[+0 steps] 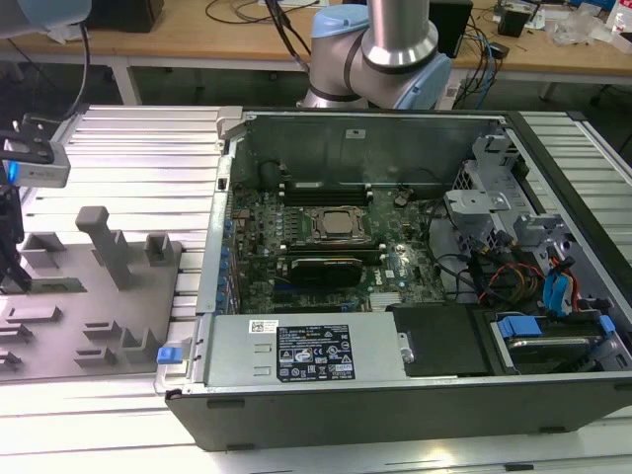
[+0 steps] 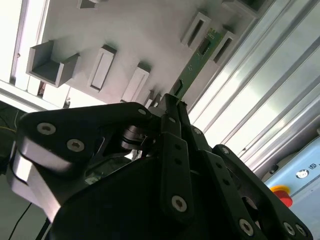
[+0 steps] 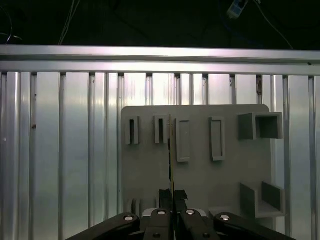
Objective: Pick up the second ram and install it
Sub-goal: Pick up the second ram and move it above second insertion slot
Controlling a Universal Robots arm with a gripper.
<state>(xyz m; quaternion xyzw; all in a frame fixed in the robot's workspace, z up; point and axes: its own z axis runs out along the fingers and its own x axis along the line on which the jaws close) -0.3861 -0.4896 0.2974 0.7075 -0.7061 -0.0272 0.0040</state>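
The second ram [image 2: 197, 57] is a thin dark-green stick, seen edge-on in the first wrist view [image 3: 171, 155]. My gripper [image 2: 172, 102] is shut on one end of it, the black fingers [image 3: 165, 197] pressed against both faces. The stick's far end reaches between two slotted posts of the grey holder tray [image 3: 200, 180]. Whether it rests in the tray or hangs just above it, I cannot tell. In the exterior view my gripper [image 1: 10, 272] hangs over that grey tray [image 1: 59, 326] at the view's far left, away from the open computer case [image 1: 395, 247].
Inside the case lie the silver CPU socket [image 1: 331, 225], long black memory slots [image 1: 326, 188] behind it and a black block-shaped card [image 1: 321, 269] in front. The tray carries upright grey posts [image 1: 99, 242]. Ribbed aluminium table [image 1: 148, 148] surrounds everything. The arm's base [image 1: 380, 59] stands behind the case.
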